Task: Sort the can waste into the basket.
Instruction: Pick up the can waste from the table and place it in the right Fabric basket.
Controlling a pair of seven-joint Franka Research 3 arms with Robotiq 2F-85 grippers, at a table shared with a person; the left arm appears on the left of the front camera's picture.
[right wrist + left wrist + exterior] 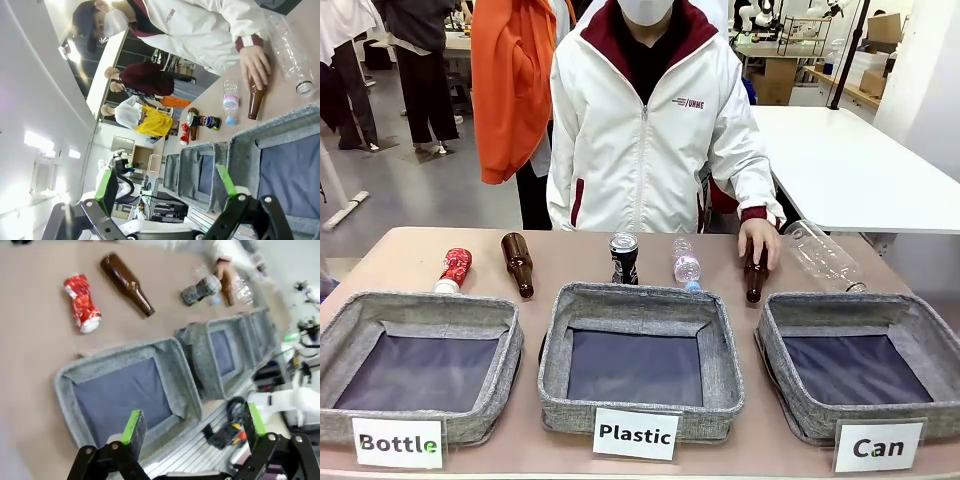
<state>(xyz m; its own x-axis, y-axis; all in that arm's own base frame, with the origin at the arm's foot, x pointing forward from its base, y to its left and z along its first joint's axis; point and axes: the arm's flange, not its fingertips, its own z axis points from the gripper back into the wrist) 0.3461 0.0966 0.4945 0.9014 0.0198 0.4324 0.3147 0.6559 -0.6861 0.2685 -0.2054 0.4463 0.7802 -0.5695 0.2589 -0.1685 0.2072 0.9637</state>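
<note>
The left gripper (pixel 193 417) is spread wide and empty outside the front view. The right gripper (pixel 166 181), equally wide and empty, is also outside the front view. The red can (pixel 453 270) lies at the table's (pixel 400 250) far left, and the black can (pixel 624 258) stands upright behind the middle basket (pixel 720 355). The person's hand (pixel 760 240) rests on a brown bottle (pixel 754 283).

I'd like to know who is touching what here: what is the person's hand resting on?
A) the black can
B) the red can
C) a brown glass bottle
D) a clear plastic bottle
C: the person's hand lies on one end of a brown glass bottle, while the red can and the black can sit untouched.
</note>
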